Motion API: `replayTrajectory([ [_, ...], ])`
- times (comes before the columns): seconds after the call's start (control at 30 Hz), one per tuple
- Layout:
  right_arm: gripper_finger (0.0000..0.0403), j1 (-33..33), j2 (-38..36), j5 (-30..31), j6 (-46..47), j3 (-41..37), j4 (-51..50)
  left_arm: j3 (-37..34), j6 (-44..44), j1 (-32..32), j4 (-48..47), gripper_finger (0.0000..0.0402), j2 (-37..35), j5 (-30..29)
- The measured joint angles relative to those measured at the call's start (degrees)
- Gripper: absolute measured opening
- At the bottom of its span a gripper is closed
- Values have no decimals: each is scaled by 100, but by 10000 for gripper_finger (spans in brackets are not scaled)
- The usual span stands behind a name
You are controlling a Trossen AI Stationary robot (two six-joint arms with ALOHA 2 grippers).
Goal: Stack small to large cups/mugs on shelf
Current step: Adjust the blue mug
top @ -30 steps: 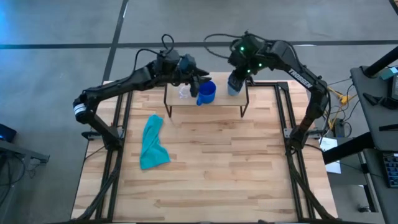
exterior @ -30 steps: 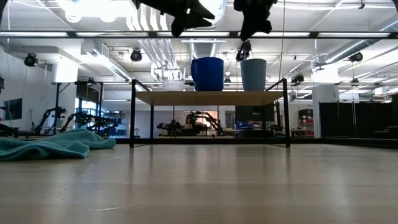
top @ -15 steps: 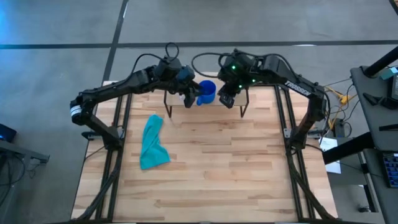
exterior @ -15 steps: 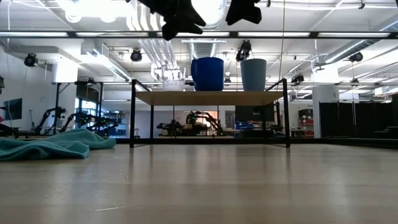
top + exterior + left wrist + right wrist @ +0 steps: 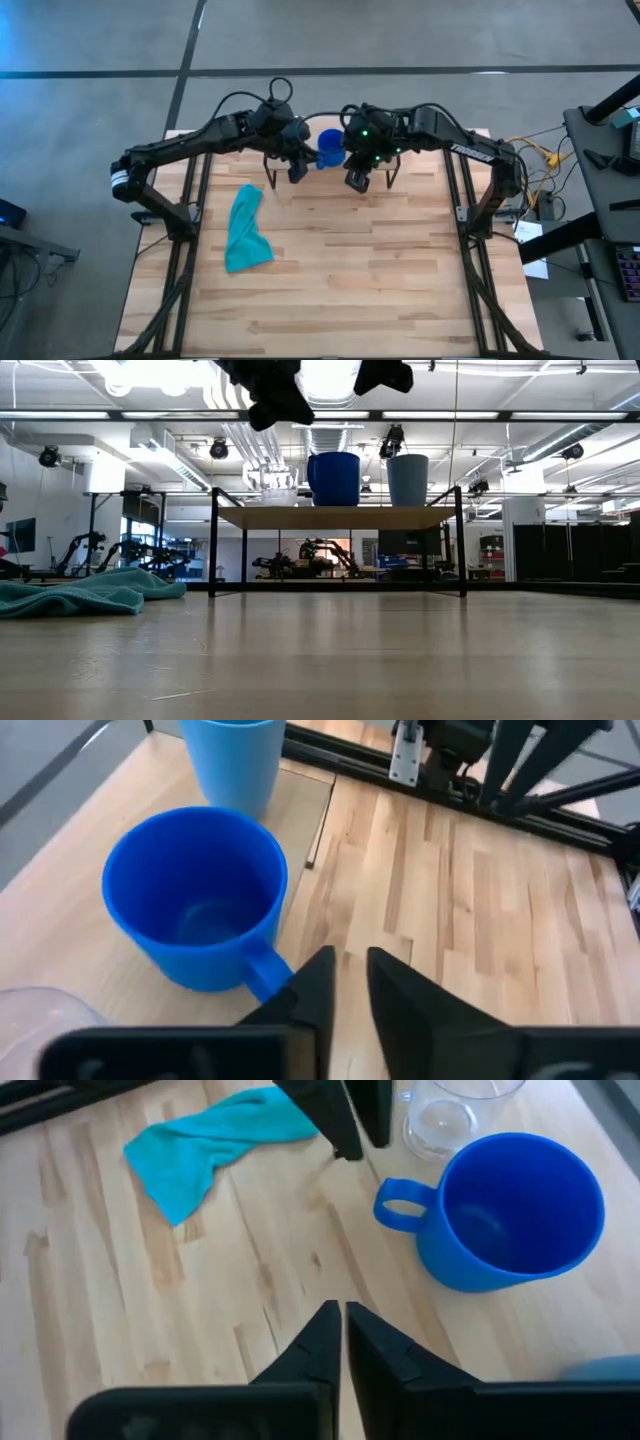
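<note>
The shelf (image 5: 340,517) stands near the table's far edge with all three vessels resting on their bases on its board. From left to right they are the clear glass cup (image 5: 278,496), the dark blue handled mug (image 5: 334,479) and the lighter blue handleless cup (image 5: 407,480). My left gripper (image 5: 297,170) hovers slightly open just near-side of the shelf, beside the mug (image 5: 195,895). My right gripper (image 5: 357,180) is shut, above the shelf's near edge. It is to the right of the mug (image 5: 515,1210). In the high view the arms hide the glass and the lighter cup.
A crumpled teal cloth (image 5: 247,230) lies on the table's left half, well clear of the shelf. Bare wooden tabletop (image 5: 380,270) spreads from the shelf to the near edge. Black frame rails run along both sides of the table.
Both grippers have drawn back from over the shelf toward the table's near edge. The right one left its place above the lighter blue cup and also shifted toward the left. The three vessels stayed where they were on the shelf.
</note>
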Motion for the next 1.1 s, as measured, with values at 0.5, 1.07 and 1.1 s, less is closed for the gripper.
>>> replayTrajectory([
  [0.5, 9, 136, 1, 410, 376, -476, 456, -713, 146, -2, 495, 0, -25, -626],
  [1.07, 8, -43, 9, 413, 471, -1265, 1102, -726, 192, 55, 943, 0, -22, -947],
  [1.1, 8, -52, 9, 410, 470, -1268, 1108, -726, 192, 55, 941, 0, -22, -947],
])
